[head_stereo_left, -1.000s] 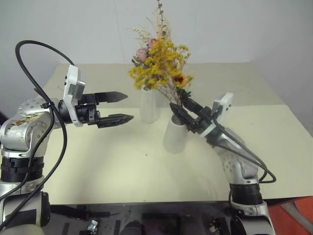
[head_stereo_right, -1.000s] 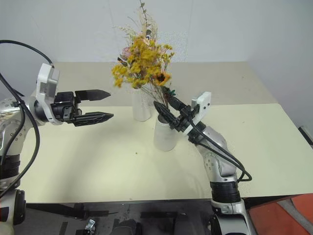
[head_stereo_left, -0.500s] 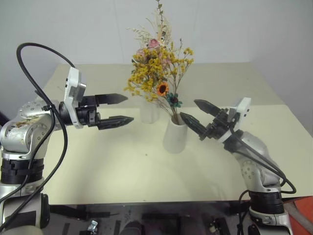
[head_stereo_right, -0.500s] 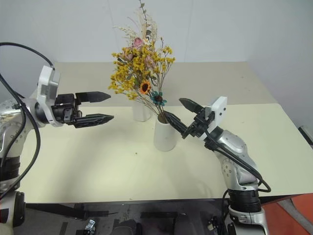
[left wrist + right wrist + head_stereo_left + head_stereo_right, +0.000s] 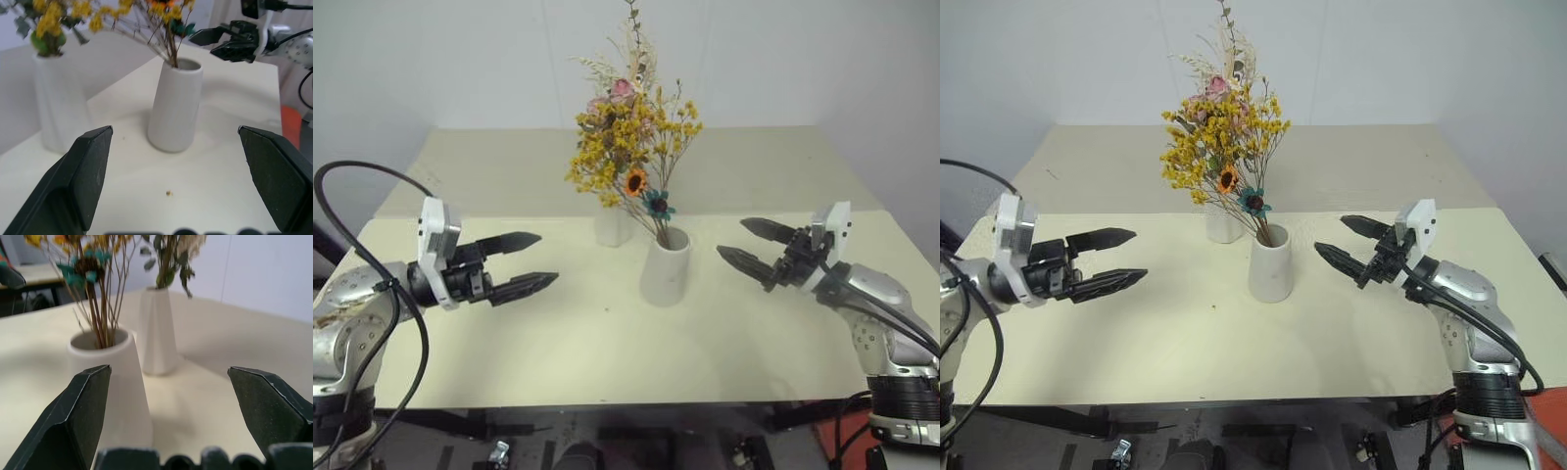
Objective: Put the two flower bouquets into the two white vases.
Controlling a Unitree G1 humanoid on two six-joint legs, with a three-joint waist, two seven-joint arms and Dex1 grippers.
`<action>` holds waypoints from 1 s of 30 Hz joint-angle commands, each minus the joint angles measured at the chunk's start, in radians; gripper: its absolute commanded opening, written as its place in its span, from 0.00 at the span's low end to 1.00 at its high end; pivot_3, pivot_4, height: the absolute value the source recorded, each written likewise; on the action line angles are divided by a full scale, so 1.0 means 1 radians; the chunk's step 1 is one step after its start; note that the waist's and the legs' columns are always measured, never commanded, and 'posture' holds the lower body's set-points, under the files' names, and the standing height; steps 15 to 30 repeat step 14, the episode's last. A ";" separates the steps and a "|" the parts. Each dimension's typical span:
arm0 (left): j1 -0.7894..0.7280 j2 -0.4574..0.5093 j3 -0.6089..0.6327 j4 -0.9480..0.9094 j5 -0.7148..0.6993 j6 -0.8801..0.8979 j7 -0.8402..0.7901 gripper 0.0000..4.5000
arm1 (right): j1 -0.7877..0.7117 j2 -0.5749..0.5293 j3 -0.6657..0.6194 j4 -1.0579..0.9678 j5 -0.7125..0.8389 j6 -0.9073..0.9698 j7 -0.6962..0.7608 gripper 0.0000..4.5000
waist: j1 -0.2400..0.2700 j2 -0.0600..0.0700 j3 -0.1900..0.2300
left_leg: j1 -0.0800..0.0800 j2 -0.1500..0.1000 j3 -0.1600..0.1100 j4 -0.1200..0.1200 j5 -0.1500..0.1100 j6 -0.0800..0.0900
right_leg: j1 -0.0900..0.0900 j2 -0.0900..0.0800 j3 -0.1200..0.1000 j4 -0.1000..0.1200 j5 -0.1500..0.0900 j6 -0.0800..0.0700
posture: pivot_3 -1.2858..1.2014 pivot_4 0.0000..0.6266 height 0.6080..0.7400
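Now we see left gripper (image 5: 530, 262) and right gripper (image 5: 746, 243) over table (image 5: 607, 352), jaws apart, holding nothing. Between them: wide vase (image 5: 664, 266) holding yellow-orange bouquet (image 5: 631, 157). Just behind: slim vase (image 5: 612, 225) holding pink rose bouquet (image 5: 625, 73).

I see the wider vase (image 5: 665, 266) in front, with one bouquet (image 5: 631, 147) in it. The slim vase (image 5: 612, 225) stands behind, holding the other bouquet (image 5: 625, 69).
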 commanded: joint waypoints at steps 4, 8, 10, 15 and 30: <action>0.111 0.024 0.123 -0.067 -0.034 -0.017 0.013 1.00 | 0.008 -0.071 -0.032 0.023 -0.001 -0.021 0.092 0.99 | 0.002 0.000 0.000 | 0.000 0.000 0.000 0.000 0.000 0.000 | 0.000 0.000 0.000 0.000 0.000 0.000 | 0.52 0.24 1.00; 0.167 0.040 0.188 -0.086 -0.056 -0.008 0.011 1.00 | 0.019 -0.097 -0.042 0.031 0.004 -0.012 0.122 0.99 | 0.003 0.000 0.000 | 0.001 0.000 0.000 0.000 0.000 0.000 | 0.001 0.000 0.000 0.000 0.000 0.000 | 0.52 0.24 1.00; 0.196 0.045 0.213 -0.096 -0.067 -0.006 0.008 1.00 | 0.023 -0.109 -0.048 0.034 0.003 -0.010 0.132 0.99 | 0.003 0.000 0.000 | 0.001 0.000 0.000 0.000 0.000 0.000 | 0.001 0.000 0.001 0.000 0.000 0.000 | 0.52 0.24 1.00; 0.231 0.049 0.238 -0.107 -0.083 -0.009 0.006 1.00 | 0.032 -0.125 -0.051 0.037 0.001 -0.009 0.143 0.99 | 0.004 0.000 0.000 | 0.001 0.000 0.001 0.000 0.000 0.001 | 0.001 0.000 0.001 0.000 0.000 0.000 | 0.52 0.24 1.00; 0.231 0.049 0.238 -0.107 -0.083 -0.009 0.006 1.00 | 0.032 -0.125 -0.051 0.037 0.001 -0.009 0.143 0.99 | 0.004 0.000 0.000 | 0.001 0.000 0.001 0.000 0.000 0.001 | 0.001 0.000 0.001 0.000 0.000 0.000 | 0.52 0.24 1.00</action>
